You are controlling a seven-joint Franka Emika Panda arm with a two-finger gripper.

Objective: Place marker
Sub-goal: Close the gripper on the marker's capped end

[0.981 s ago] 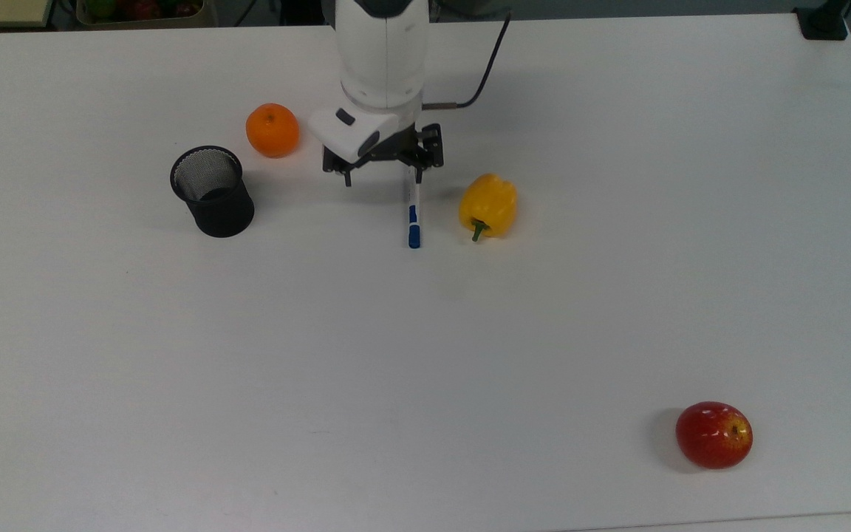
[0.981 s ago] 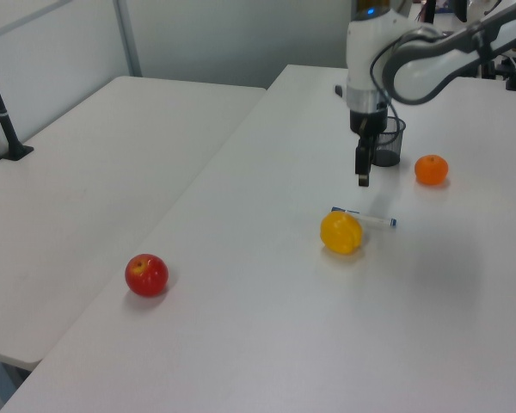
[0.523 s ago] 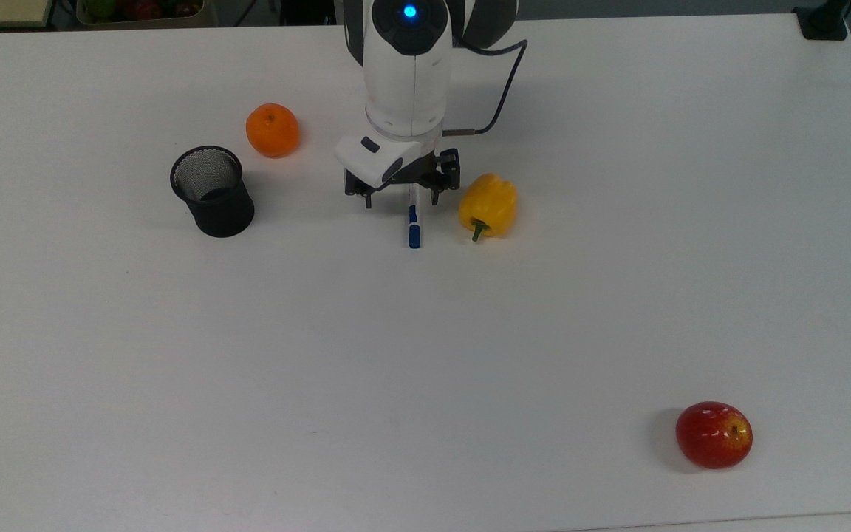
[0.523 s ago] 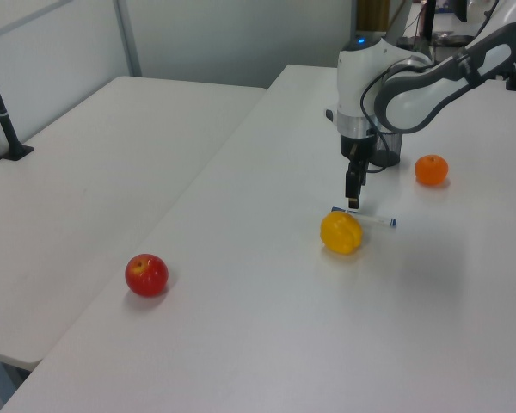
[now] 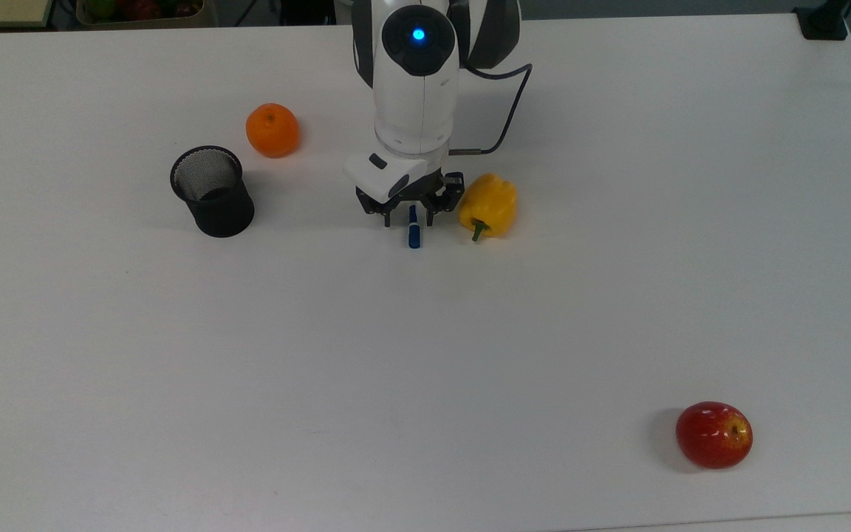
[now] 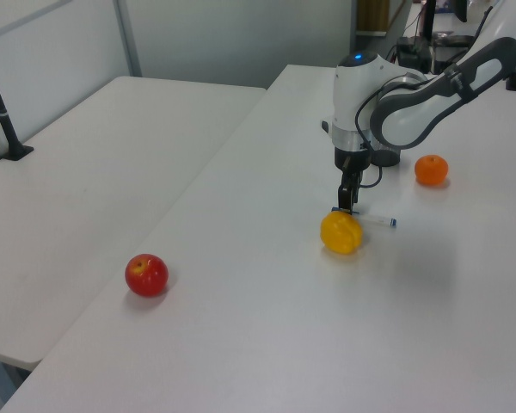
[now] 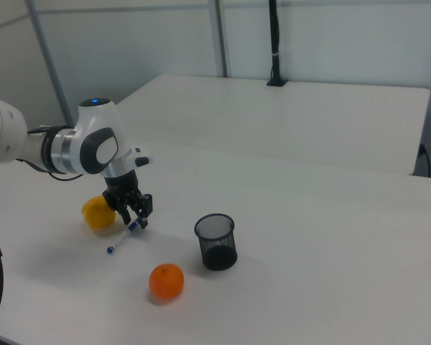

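The marker lies flat on the white table, blue cap toward the top view's bottom, just left of the yellow pepper. My gripper is low over the marker's blue cap end, open, with one finger on each side of it. The barrel is mostly hidden under the hand in the top view. In the left view the gripper stands behind the pepper, and the marker runs out to its right. In the right view the gripper hangs over the marker.
A black mesh cup stands upright at the top view's left of the gripper, with an orange behind it. A red apple sits far off at the top view's bottom right. A grey cable trails from the arm.
The gripper has moved down the top view along the marker and come lower. Its fingers now straddle the blue cap end. The marker has not moved.
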